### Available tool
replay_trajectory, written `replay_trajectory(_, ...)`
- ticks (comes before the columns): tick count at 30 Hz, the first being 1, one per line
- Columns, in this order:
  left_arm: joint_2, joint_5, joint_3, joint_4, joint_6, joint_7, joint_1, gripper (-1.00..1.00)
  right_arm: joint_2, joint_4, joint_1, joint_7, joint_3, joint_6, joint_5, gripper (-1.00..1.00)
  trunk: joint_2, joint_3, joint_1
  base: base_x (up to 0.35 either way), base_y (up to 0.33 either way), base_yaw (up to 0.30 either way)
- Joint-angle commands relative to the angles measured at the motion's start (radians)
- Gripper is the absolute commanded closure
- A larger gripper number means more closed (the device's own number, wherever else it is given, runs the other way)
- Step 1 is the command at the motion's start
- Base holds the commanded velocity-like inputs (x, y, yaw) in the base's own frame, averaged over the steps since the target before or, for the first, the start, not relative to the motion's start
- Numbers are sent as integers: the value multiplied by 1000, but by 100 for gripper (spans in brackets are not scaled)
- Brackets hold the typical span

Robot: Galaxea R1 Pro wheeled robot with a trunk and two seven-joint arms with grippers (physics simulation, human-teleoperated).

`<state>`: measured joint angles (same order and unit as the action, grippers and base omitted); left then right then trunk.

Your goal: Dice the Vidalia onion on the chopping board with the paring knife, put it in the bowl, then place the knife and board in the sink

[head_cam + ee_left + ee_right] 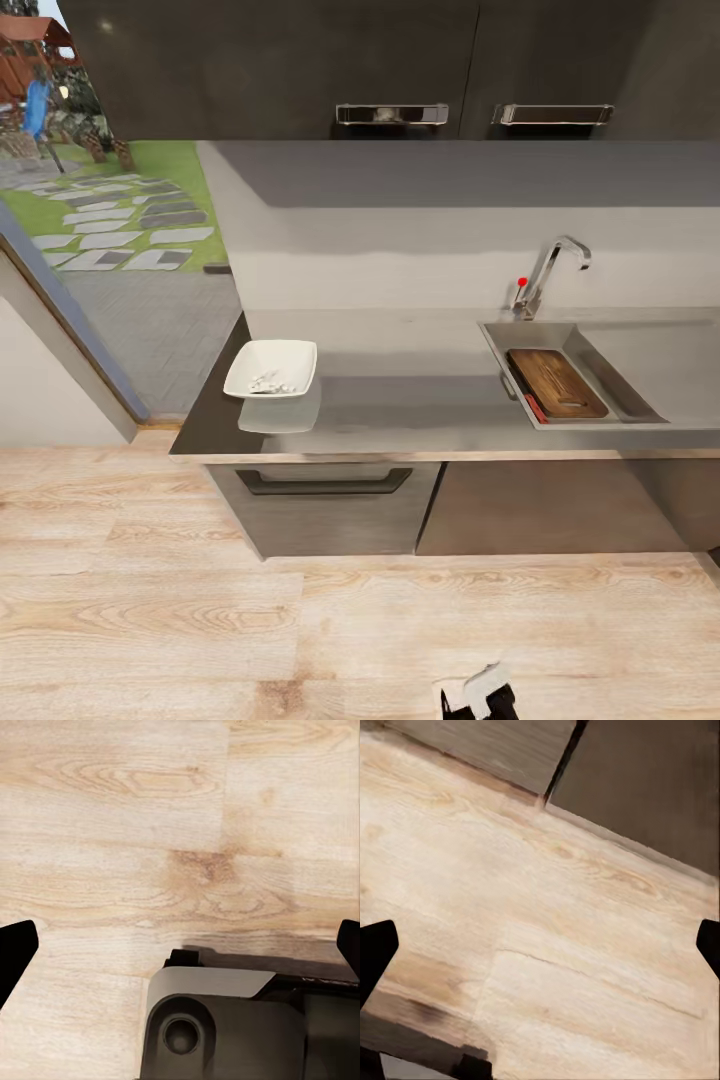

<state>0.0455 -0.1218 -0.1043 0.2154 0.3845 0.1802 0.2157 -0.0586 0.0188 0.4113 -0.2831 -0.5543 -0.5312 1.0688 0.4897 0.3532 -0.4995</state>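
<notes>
Most of what we're seeing is pale wood floor (200, 620), running up to the dark grey cabinets (330, 510) under the countertop (400, 400). We're standing back from it, so the whole worktop is sitting in the middle of the head view, with upper cabinets (400, 60) above and a glass door (110, 230) at the left showing a garden outside.

The sink (640, 385) is getting cut off at the right edge of the picture, so we can't see how far the drainer side runs. The chopping board (556, 382) is lying flat inside the basin, and the paring knife (535, 407) is tucked beside it along the board's left edge; only a red sliver is showing, so the blade is hard to make out. The chrome tap (550, 270) is standing behind the basin.

The bowl (271, 367) is sitting near the countertop's left end, well apart from the sink, with tiny pale bits of diced onion (268, 383) in it, too small to tell apart.

Both wrist views are pointing down at the floor. The left gripper (180, 949) and right gripper (540, 945) are each showing just two dark fingertips at opposite edges, so the jaws are spread wide with nothing between them. The robot's grey base (225, 1020) is poking into the left wrist view.
</notes>
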Motion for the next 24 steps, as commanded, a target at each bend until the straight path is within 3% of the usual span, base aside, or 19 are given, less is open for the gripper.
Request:
replay_trajectory(1, -9, -10, -9, 2, 4, 4, 1, -100, -15, -1, -1, -61, -7, -31, -23, -100, 1, 1, 0, 0, 0, 0)
replay_trajectory(2, -22, -11, -9, 3, 5, 4, 1, -100, -41, 0, -3, -129, -8, -68, -89, -100, 1, 1, 0, 0, 0, 0)
replay_trajectory(5, -40, -12, -9, 5, 8, 3, 1, -100, -65, 2, -4, -186, -8, -116, -196, -100, 1, 1, 0, 0, 0, 0)
replay_trajectory(8, -46, -13, -10, 4, 11, 3, 1, -100, -72, 4, -4, -201, -8, -135, -247, -100, 1, 1, 0, 0, 0, 0)
replay_trajectory(12, -44, -12, -13, 4, 15, 2, 1, -100, -72, 4, -5, -203, -5, -144, -267, -100, 1, 1, 0, 0, 0, 0)
replay_trajectory(24, -44, -13, -14, 2, 16, 2, 1, -100, -68, 3, -5, -203, -5, -144, -271, -100, 1, 1, 0, 0, 0, 0)
